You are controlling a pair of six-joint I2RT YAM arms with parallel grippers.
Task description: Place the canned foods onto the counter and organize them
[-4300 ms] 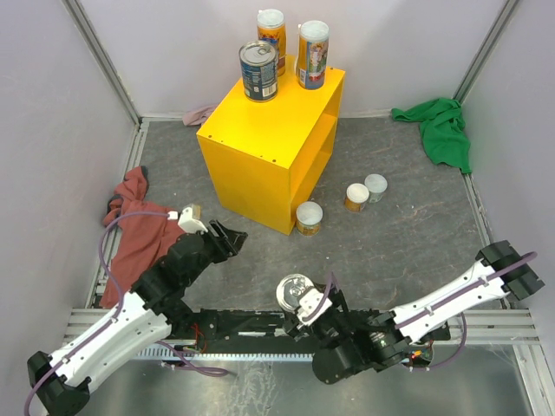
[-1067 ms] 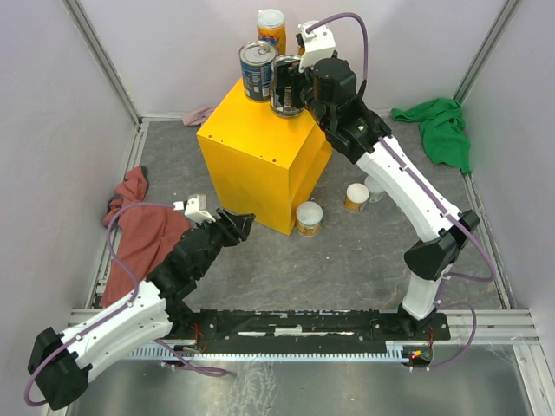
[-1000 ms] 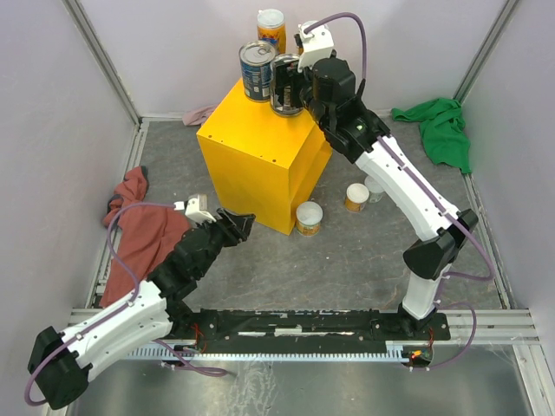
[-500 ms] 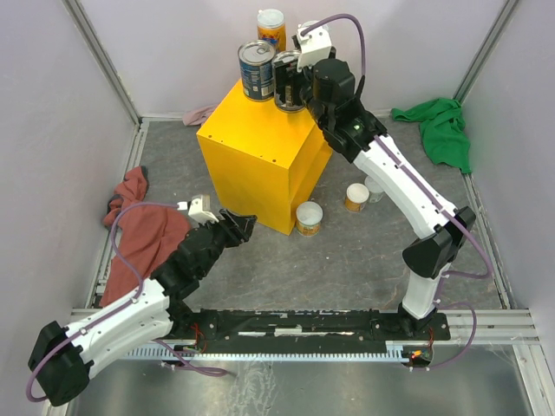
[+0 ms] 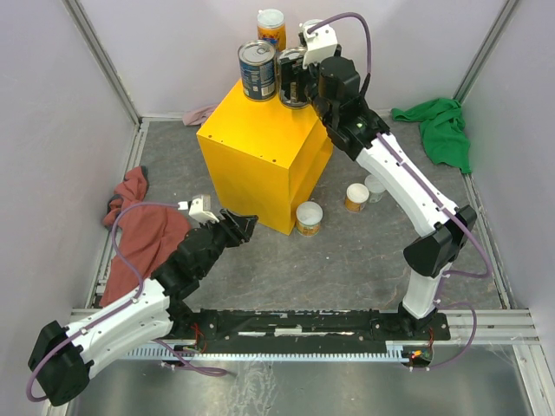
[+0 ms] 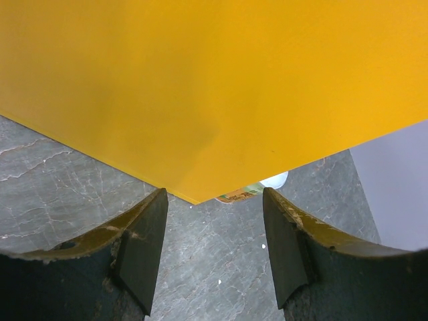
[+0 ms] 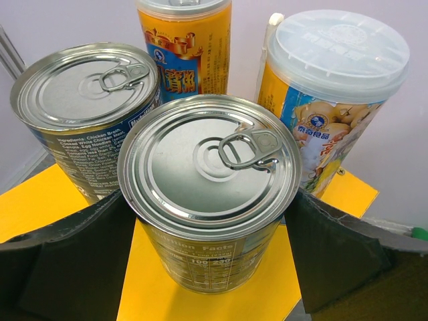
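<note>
Grey marbled desk [image 5: 364, 260], pale walls round it. Far left: red cloth [image 5: 139, 230] bunched on the desk. Left gripper [image 5: 245, 224] hangs low near the yellow box [image 5: 260, 156], aimed at its near corner. Its fingers [image 6: 144, 247] are apart w/ nothing betw. them and don't touch the box. In the left wrist view the box face fills the top, and a short can [image 6: 257, 189] peeks out behind the corner.

Box stands mid-desk, open shelved side facing right. On its top at left: blue can [image 5: 257, 71], upright, silver pull-tab lid. Just right of it is the 2nd blue can [image 5: 291, 78], also upright, clamped by the right gripper [image 5: 299, 82] w/ one finger on each side of its wall. Can't tell if its base sits on the top or just above it. The two blue cans are v. close, maybe touching. Behind them are the tall can [image 5: 271, 28], orange label, and to its right the 2nd tall can [image 7: 328, 100] w/ clear lid, mostly hidden by the wrist in the top view.

On the desk right of the box, the short can sits by the front corner. Further right are the 2nd short can [image 5: 356, 197] and 3rd short can [image 5: 375, 186], close together. Far right: green cloth [image 5: 442, 130] by the wall.
</note>
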